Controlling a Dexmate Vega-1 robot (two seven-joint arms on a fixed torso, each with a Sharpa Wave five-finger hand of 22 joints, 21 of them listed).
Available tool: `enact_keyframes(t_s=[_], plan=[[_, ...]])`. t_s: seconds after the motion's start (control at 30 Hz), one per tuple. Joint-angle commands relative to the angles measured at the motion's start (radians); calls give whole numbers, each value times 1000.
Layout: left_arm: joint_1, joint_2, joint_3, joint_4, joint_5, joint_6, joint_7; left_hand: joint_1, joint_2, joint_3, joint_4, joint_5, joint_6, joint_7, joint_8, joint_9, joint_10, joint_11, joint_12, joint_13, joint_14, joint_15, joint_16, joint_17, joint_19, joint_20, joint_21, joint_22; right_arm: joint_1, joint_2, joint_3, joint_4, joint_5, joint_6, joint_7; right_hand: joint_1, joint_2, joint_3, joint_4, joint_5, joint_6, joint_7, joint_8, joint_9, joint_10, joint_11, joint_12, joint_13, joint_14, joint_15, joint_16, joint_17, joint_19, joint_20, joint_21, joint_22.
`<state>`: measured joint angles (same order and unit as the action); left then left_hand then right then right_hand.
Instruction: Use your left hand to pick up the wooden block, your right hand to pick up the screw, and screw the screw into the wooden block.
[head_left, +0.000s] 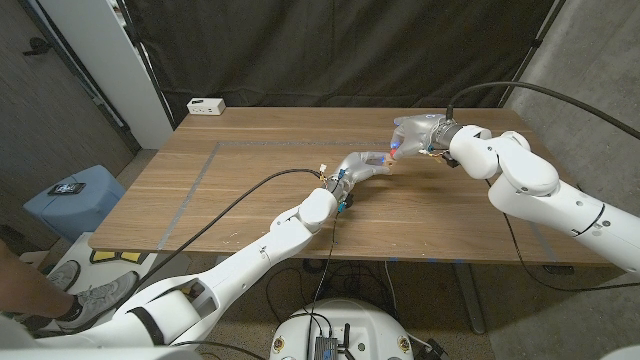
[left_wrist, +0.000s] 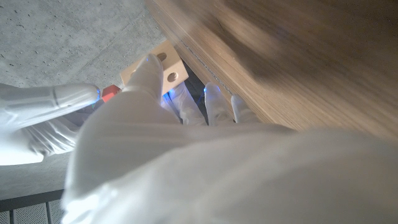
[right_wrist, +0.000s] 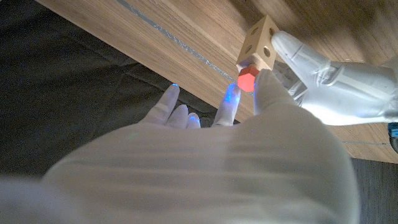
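left robot hand (right_wrist: 323, 68) grips block (right_wrist: 260, 42); right robot hand (right_wrist: 249, 118) pinches screw (right_wrist: 247, 80), its tip at the block's face.

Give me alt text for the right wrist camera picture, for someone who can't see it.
The right hand holds a red screw against the wooden block, which the left hand grips above the wooden table. The block's visible faces show round holes.
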<state>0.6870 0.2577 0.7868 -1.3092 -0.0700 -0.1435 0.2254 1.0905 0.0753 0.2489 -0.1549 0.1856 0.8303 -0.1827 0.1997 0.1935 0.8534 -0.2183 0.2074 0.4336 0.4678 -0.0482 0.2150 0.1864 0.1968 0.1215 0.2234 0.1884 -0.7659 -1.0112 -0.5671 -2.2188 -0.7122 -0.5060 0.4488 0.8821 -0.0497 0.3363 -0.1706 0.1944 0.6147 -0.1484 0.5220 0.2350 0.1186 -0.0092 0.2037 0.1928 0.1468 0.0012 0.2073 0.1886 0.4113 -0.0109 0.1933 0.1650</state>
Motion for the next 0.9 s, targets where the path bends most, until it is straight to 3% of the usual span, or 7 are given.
enact_keyframes(t_s=[0.03,0.9], plan=[[3,4,-2,-6,0,1,-2,-4,9,5,4,6,5,2,6,1,11,-2,5,2,8,-77,-3,2,9,1,0,4,-9,8,1,8,1,9,-26,15,1,9,5,3,18,2,14,7,11,-2,4,3,15,-5,5,5,16,-1,4,2],[-1,6,-4,-4,-4,2,-11,-5,9,6,4,6,6,4,7,1,11,-1,6,2,9,-75,-3,2,10,2,0,4,-18,20,3,30,10,24,-73,24,2,21,10,1,79,3,58,27,56,-15,8,3,42,-20,10,9,43,-13,5,2]])
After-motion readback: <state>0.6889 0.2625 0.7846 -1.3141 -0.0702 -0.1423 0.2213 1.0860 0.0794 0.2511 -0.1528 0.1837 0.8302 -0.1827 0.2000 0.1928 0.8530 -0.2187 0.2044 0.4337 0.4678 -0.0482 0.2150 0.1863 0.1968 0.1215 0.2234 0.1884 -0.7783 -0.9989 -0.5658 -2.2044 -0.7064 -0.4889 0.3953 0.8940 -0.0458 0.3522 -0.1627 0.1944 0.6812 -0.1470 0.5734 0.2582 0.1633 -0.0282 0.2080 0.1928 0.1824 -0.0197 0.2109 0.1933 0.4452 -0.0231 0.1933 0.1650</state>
